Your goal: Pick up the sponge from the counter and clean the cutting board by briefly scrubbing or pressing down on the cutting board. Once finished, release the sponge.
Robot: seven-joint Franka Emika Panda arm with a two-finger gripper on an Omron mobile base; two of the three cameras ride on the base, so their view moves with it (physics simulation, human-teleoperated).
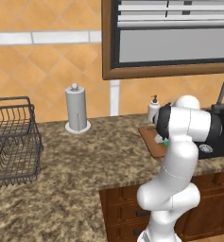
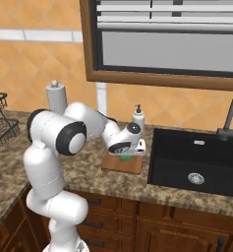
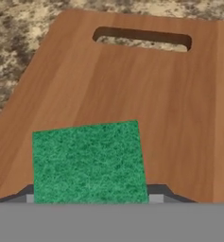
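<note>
The green sponge (image 3: pixel 89 161) lies flat on the reddish-brown cutting board (image 3: pixel 132 85), near the board's end away from its handle slot. My gripper (image 3: pixel 90 198) is shut on the sponge, a fingertip against each side of it. From the right base view, the gripper (image 2: pixel 125 154) points down onto the board (image 2: pixel 123 166) with a bit of the sponge (image 2: pixel 124 158) showing under the hand. In the left base view the arm hides most of the board (image 1: pixel 149 139); a sliver of the sponge (image 1: pixel 166 142) shows. The board rests on the granite counter (image 1: pixel 85 156).
A soap dispenser (image 2: pixel 138 118) stands just behind the board. The black sink (image 2: pixel 196 162) with its faucet (image 2: pixel 231 118) lies right of the board. A paper towel holder (image 1: pixel 76 108) and a wire basket (image 1: pixel 12 142) stand to the left.
</note>
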